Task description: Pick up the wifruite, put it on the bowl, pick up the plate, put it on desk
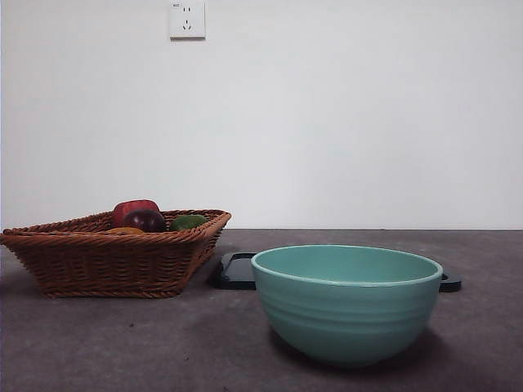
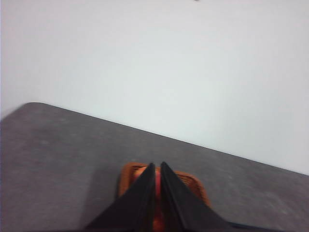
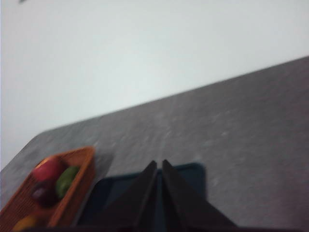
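Jaws of the left gripper [image 2: 156,169] nearly closed, gripping nothing, held back from one brown woven wicker basket [image 1: 98,261]. Right gripper [image 3: 159,166] likewise nearly closed and empty, held back from one flat dark rectangular plate [image 3: 190,176]. Basket holds four fruits: red [image 1: 131,208], dark purple [image 1: 145,220], the green [image 1: 189,221] wifruite, and a small orange one [image 1: 122,231], too hidden to tell its axis. One deep teal ceramic bowl [image 1: 347,302] stands empty on the dark grey desk [image 1: 122,343], the plate behind it.

I see soft, even light in the front view, with faint shadows under the bowl [image 1: 347,302]. Both wrist views look blurred.
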Available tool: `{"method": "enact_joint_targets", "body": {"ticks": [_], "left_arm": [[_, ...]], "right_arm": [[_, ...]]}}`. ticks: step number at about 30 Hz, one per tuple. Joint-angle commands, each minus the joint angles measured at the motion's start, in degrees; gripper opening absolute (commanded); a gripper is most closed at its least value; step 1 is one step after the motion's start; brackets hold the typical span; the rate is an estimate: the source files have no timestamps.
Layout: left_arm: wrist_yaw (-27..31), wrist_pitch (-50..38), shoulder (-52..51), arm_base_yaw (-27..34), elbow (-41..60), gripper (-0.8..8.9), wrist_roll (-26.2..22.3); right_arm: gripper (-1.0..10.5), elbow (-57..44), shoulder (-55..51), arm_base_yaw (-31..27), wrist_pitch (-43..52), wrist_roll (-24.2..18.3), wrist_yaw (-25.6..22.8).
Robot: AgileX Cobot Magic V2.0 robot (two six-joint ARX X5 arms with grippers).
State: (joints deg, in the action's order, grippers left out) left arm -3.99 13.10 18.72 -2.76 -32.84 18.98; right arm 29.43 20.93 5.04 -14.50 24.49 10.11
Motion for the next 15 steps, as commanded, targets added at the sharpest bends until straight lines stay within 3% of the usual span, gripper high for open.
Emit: {"method": "enact_joint_targets", "body": {"ticks": [1, 15], "left_arm": [[-2.82, 1.31, 3.52, -0.44, -4.39, 0.15, -0.46], [-24.04, 11.30, 21.03, -1.60, -22.12, 0.15, -7.61]], "right_arm": [[0.1, 4.59, 4.09, 1.20, -1.03, -1.09, 2.62], [0.1, 29.73, 24.02, 6.80, -20.28, -16.35, 15.06]]}}
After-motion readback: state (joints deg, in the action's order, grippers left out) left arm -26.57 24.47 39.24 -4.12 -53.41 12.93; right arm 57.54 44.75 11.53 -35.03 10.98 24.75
